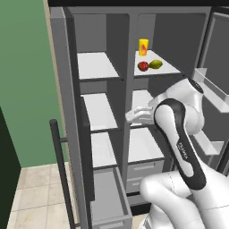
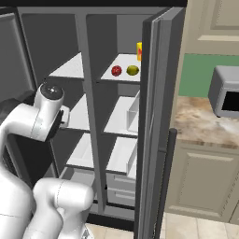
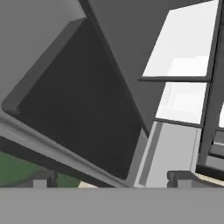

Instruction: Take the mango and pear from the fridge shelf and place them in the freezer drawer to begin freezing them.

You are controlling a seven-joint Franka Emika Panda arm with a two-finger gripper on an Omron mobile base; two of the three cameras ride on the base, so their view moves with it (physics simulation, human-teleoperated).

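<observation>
A kitchen with a green wall, pale floor tiles and cream cabinets; a stone counter (image 2: 205, 122) to the right carries a microwave (image 2: 227, 95). The fridge (image 1: 67, 89) stands wide open, both doors swung out, its grey interior split by a central divider into two columns of white shelves.

Counted: one mango (image 1: 143, 66), one pear (image 1: 155, 64), one carton (image 1: 143, 46), one arm. Three shelves show in each column (those lower on the right are partly hidden behind the arm).

The top right shelf (image 1: 172, 68) holds all three items: the mango and pear lie side by side near its front, close to touching, the mango nearer the divider, with the yellow carton upright behind them. The other shelves look bare. At the bottom left, the long freezer drawer (image 1: 109, 201) is pulled out, and nothing can be seen inside it. Two shorter light-grey drawers (image 1: 143, 172) sit closed at the bottom right.

The arm bends in front of the middle right shelves, well below the fruit. In the hand view the gripper (image 3: 113, 178) has its fingertips (image 3: 180, 178) wide apart, holding nothing, looking along the left door and down toward the drawer.
</observation>
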